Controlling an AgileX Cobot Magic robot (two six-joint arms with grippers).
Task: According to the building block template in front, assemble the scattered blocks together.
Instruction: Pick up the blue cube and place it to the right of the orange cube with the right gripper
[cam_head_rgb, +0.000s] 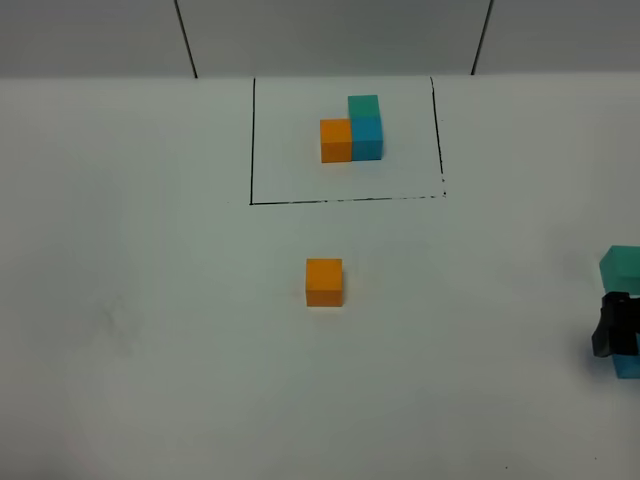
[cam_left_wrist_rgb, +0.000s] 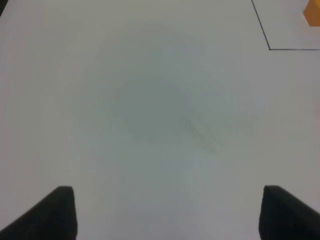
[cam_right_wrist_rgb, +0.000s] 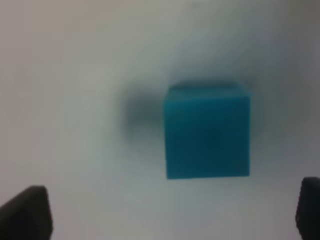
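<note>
The building block template (cam_head_rgb: 352, 130) is an orange, a blue and a teal-green cube clustered inside a thin black drawn rectangle at the back middle. The loose orange cube (cam_head_rgb: 324, 281) sits alone in the middle of the table. The loose teal-green cube (cam_head_rgb: 622, 266) is at the right edge. Just in front of it, my right gripper (cam_head_rgb: 615, 326) hovers over the loose blue cube (cam_head_rgb: 629, 366), which is partly hidden. In the right wrist view the blue cube (cam_right_wrist_rgb: 207, 132) lies ahead of my open, empty right gripper (cam_right_wrist_rgb: 167, 215). My left gripper (cam_left_wrist_rgb: 170, 215) is open and empty over bare table.
The white table (cam_head_rgb: 150, 330) ends at a grey back wall (cam_head_rgb: 330, 35). In the left wrist view a corner of the black rectangle (cam_left_wrist_rgb: 270, 48) and part of the template's orange cube (cam_left_wrist_rgb: 313, 15) show far from the fingers (cam_left_wrist_rgb: 57, 212).
</note>
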